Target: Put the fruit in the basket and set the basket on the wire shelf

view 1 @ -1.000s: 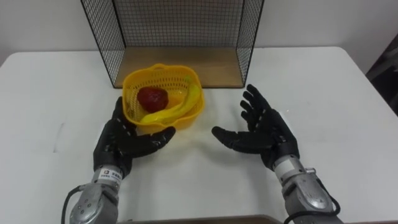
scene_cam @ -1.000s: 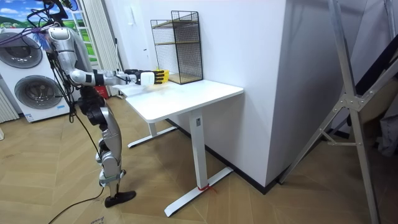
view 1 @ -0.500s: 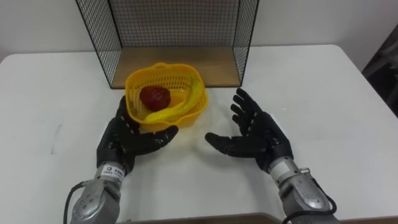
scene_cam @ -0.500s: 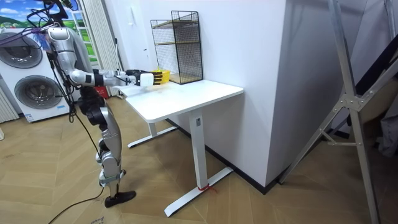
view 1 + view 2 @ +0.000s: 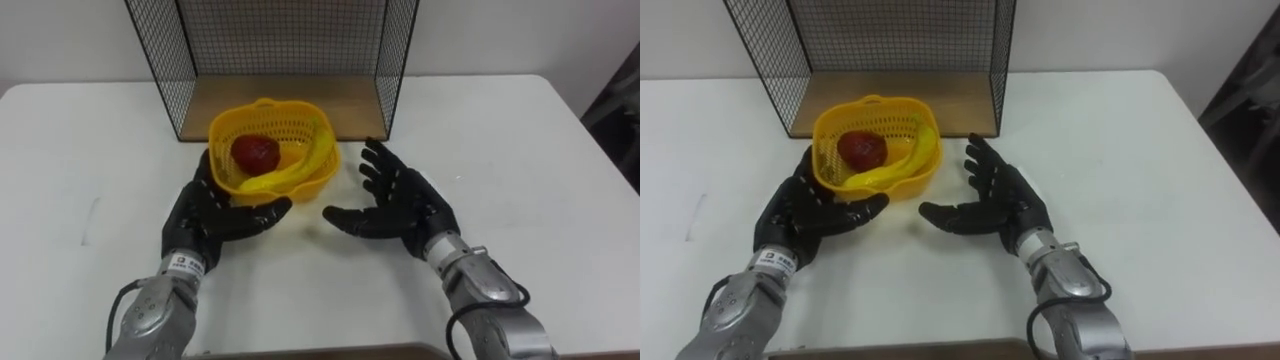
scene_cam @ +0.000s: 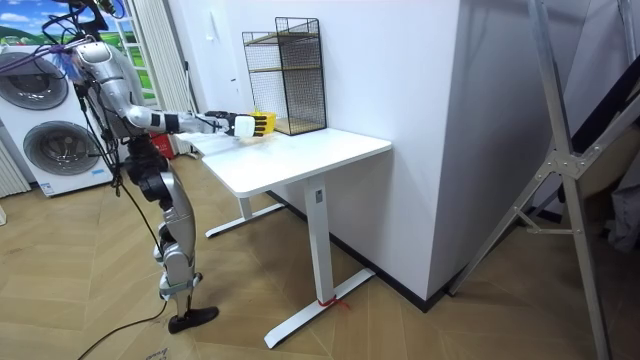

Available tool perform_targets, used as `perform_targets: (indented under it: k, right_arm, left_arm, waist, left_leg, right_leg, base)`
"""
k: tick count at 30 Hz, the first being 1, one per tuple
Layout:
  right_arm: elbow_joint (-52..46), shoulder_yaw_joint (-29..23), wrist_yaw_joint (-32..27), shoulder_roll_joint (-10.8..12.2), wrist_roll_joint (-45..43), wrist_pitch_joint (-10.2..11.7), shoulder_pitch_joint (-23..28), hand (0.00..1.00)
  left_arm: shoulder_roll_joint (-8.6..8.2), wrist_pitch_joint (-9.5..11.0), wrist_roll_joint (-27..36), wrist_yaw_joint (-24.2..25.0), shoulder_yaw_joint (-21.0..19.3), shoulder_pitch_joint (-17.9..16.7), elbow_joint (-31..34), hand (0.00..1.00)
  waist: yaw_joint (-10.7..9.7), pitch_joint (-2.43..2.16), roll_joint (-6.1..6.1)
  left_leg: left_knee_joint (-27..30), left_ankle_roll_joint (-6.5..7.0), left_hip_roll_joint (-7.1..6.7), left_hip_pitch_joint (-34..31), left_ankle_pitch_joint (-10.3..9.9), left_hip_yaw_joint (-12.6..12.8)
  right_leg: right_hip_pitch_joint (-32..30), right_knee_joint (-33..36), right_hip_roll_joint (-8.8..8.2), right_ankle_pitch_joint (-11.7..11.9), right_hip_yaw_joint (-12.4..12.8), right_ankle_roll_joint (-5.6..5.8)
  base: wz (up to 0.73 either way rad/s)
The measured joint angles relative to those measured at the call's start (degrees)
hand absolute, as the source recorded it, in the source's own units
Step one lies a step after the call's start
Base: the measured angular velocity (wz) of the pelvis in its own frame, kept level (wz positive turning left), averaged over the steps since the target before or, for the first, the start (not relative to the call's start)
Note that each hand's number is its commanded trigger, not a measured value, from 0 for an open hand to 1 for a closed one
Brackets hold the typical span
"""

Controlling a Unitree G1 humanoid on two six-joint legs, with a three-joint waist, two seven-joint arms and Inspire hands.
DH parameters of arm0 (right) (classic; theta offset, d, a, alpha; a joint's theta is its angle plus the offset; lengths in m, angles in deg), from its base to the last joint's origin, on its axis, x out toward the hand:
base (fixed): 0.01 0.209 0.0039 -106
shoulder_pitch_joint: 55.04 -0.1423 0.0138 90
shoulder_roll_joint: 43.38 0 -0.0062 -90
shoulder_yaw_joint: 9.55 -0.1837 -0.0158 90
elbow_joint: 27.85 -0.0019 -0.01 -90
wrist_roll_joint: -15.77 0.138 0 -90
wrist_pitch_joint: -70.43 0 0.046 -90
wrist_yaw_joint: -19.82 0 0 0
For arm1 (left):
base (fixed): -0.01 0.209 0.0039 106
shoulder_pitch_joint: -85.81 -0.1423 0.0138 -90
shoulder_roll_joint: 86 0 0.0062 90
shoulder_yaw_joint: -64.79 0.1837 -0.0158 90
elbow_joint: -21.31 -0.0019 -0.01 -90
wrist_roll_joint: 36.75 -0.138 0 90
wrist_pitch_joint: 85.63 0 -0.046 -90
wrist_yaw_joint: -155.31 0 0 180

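A yellow plastic basket stands on the white table just in front of the wire shelf. In it lie a red apple and a yellow banana. My left hand is open, its fingers against the basket's near left side. Open too, my right hand hovers palm inward a little right of the basket, not touching it. The room view has me standing at the table's end, both arms stretched toward the basket.
The wire shelf is a black mesh cage with a wooden floor, open toward me. Washing machines stand behind me in the room view. Bare tabletop spreads left and right of the hands.
Both hands have closed in: the right one moved left and forward, and the left one, already at the basket's side, pushed it a little to the right. The view has shifted slightly.
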Motion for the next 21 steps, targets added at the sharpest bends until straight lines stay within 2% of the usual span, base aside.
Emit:
perform_targets:
  k: [7,21]
  right_arm:
    - [3.5,-0.9,-0.6,0.3,0.2,0.0,-4.0,0.00]
    - [3.7,-0.8,-2.8,0.3,-0.1,0.0,-4.3,0.00]
  left_arm:
    - [-0.02,-0.8,0.2,0.1,0.0,1.3,0.0,0.00]
    - [-0.49,-1.1,0.2,0.1,0.0,2.1,0.0,0.00]
  waist:
    - [0.1,-0.04,-0.07]
    - [0.6,0.33,0.64]
  left_leg:
    - [0.0,0.00,0.02,0.0,0.0,-0.4]
    - [0.0,0.00,-0.01,-0.1,0.0,-0.7]
  right_leg:
    - [0.3,-0.2,0.05,0.0,-0.2,0.01]
    - [0.1,-0.4,0.08,0.0,-0.2,0.01]
  base:
    - [0.00]
    - [0.00]
